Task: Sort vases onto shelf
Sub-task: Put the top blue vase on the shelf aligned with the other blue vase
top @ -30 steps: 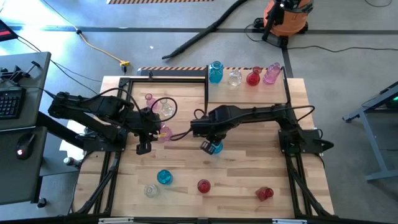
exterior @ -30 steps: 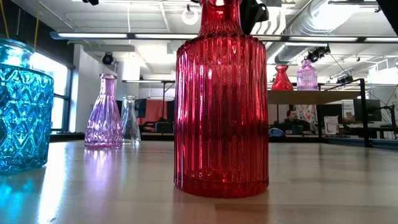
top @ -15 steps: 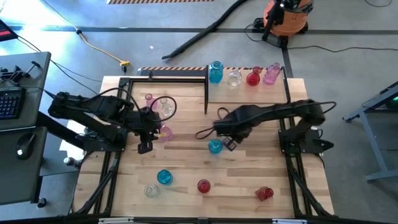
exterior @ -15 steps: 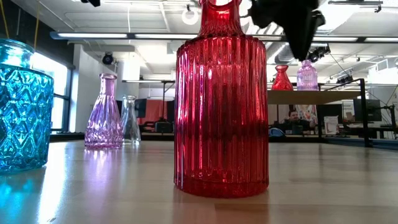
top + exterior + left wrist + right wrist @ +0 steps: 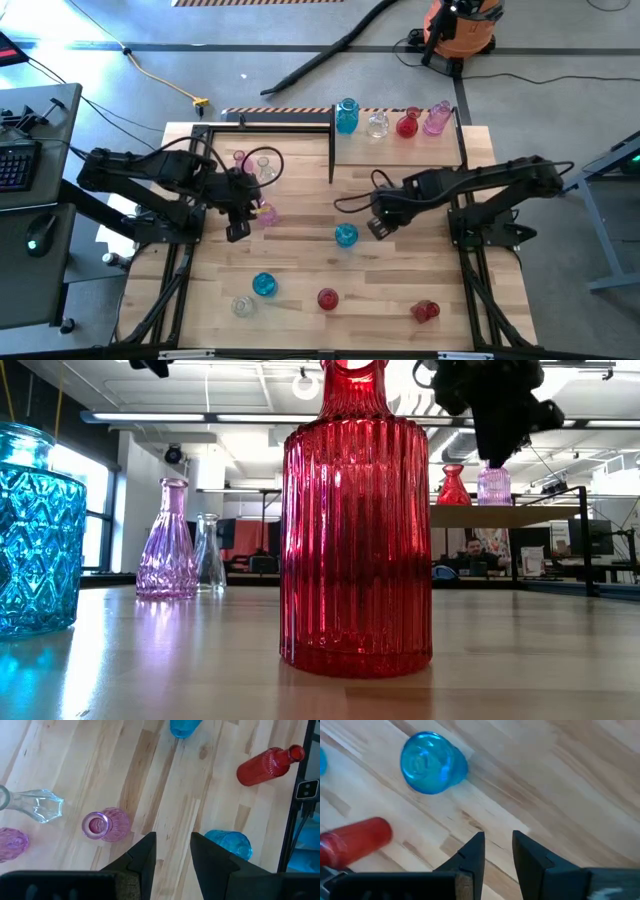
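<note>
High view: shelf (image 5: 400,150) carries four vases, one each of blue (image 5: 347,115), clear (image 5: 377,124), red (image 5: 406,126) and pink (image 5: 437,119). Left gripper (image 5: 238,230) and right gripper (image 5: 378,228) fingers slightly parted, empty.

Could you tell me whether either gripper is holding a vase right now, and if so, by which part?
Neither holds anything. The right gripper hangs empty beside the blue vase in the table's middle; the left gripper is open and empty near the pink vase.

twelve glass vases (image 5: 346,235), one shelf (image 5: 400,152)
</note>
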{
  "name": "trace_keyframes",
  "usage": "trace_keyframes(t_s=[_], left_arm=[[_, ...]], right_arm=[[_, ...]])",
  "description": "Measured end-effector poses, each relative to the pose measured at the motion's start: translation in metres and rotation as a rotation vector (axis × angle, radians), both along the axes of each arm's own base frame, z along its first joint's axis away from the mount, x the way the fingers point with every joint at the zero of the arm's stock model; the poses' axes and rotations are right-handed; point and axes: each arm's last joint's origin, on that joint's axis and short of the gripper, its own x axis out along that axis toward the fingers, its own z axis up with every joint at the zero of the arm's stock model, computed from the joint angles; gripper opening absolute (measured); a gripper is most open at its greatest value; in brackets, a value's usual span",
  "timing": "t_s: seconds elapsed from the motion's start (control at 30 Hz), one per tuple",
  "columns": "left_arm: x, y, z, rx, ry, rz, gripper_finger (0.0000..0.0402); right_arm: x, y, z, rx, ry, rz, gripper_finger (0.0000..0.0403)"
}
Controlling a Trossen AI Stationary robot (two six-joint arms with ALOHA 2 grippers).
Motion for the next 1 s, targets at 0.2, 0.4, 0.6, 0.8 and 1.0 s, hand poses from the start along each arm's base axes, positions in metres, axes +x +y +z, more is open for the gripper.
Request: trace_keyframes(t_s=[0.2,0.4,0.6,0.8,1.0], left_arm=[[0.0,0.001,0.0,0.0,0.0,0.005,0.0113],[0.0,0.001,0.0,0.0,0.0,0.005,0.0113],[0.0,0.001,0.0,0.003,0.0,0.007,0.0113],[0.0,0.001,0.0,0.005,-0.001,0.007,0.0113],[0.0,0.001,0.0,0.007,-0.001,0.008,0.0113]], right_arm=[[0.011,0.002,-0.016,0.055,-0.147,-0.013,0.0079],[0.019,0.003,-0.017,0.064,-0.241,-0.012,0.0079],[0.024,0.005,-0.024,0.04,-0.225,-0.06,0.0079],[0.035,0.008,-0.031,0.041,-0.251,-0.057,0.0079],[0.044,0.009,-0.043,0.047,-0.23,-0.081,0.0079]])
